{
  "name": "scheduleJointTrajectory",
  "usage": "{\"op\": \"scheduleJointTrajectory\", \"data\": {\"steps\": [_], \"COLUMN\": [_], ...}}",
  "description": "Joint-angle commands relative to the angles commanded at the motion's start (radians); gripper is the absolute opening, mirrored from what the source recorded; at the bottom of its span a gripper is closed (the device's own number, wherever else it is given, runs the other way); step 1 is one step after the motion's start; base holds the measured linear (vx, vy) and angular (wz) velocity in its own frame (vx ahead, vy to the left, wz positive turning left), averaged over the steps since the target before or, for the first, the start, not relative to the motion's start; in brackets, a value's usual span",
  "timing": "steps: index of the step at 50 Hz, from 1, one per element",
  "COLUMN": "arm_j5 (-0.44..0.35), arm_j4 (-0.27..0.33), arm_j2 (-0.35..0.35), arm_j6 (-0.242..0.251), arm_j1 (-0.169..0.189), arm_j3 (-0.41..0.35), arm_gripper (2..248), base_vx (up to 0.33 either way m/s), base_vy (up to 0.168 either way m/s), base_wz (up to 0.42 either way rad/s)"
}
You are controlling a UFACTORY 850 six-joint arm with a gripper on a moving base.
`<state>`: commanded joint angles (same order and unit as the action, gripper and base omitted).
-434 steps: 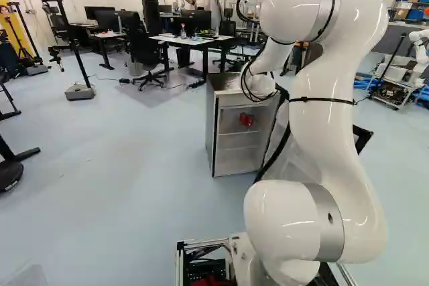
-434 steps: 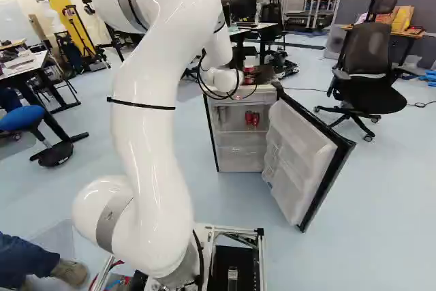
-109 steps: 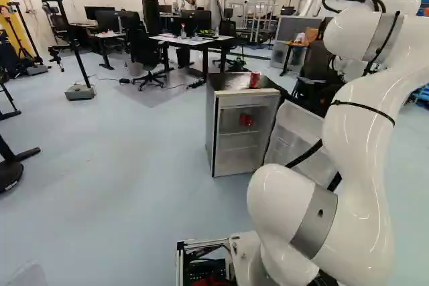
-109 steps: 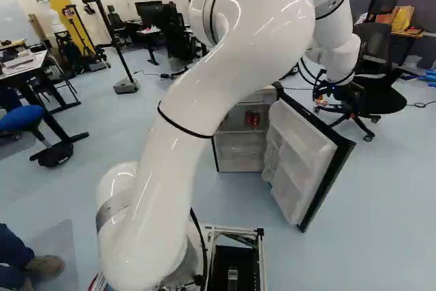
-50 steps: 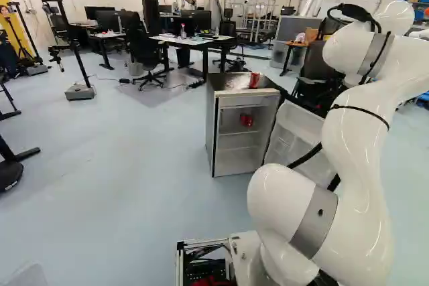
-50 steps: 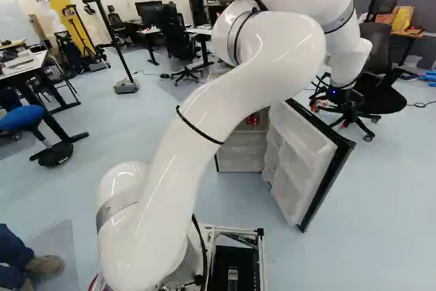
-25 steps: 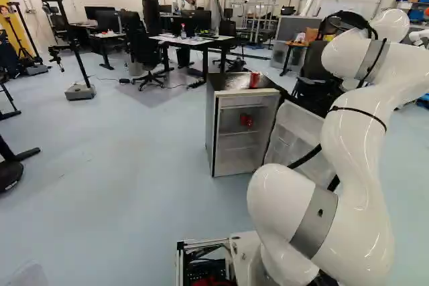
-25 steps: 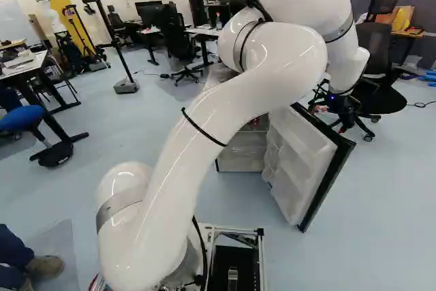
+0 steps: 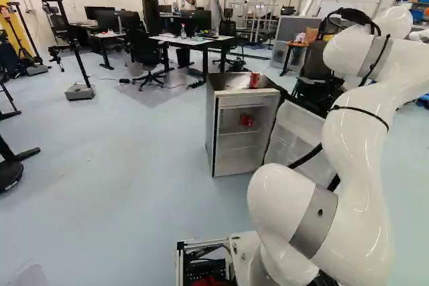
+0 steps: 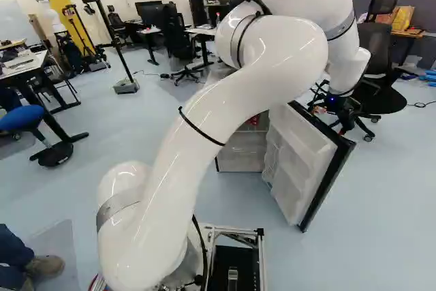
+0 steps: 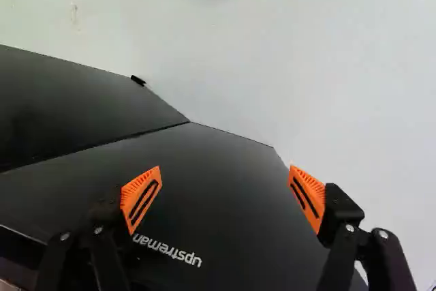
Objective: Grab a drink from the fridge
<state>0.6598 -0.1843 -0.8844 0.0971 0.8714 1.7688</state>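
We see red can point(image 9: 255, 80) upright on fridge point(image 9: 210, 132) top, upper middle of left base view. Our end effector point(image 11: 225, 167) is released, fingers spread, upper right of right base view, outside open door point(image 10: 300, 151); likely we push door leftward, toward fridge.

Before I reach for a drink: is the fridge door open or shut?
Open: the door is swung out, its inner shelves showing, and red cans are visible inside the fridge.
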Motion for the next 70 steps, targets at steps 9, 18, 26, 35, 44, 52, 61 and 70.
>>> {"op": "scheduleJointTrajectory", "data": {"steps": [9, 18, 26, 35, 44, 52, 61, 70], "arm_j5": [0.0, 0.0, 0.0, 0.0, 0.0, 0.0, 0.0, 0.0], "arm_j4": [0.0, 0.0, 0.0, 0.0, 0.0, 0.0, 0.0, 0.0], "arm_j2": [0.018, 0.034, 0.049, 0.065, 0.081, 0.095, 0.112, 0.13], "arm_j6": [0.0, 0.0, 0.0, 0.0, 0.0, 0.0, 0.0, 0.0], "arm_j1": [0.002, 0.003, 0.004, 0.005, 0.005, 0.006, 0.005, 0.004], "arm_j3": [-0.029, -0.055, -0.079, -0.105, -0.131, -0.155, -0.182, -0.21], "arm_gripper": [247, 247, 247, 247, 247, 247, 247, 247], "base_vx": [0.0, 0.0, 0.0, 0.0, 0.0, 0.0, 0.0, 0.0], "base_vy": [0.0, 0.0, 0.0, 0.0, 0.0, 0.0, 0.0, 0.0], "base_wz": [0.0, 0.0, 0.0, 0.0, 0.0, 0.0, 0.0, 0.0]}}
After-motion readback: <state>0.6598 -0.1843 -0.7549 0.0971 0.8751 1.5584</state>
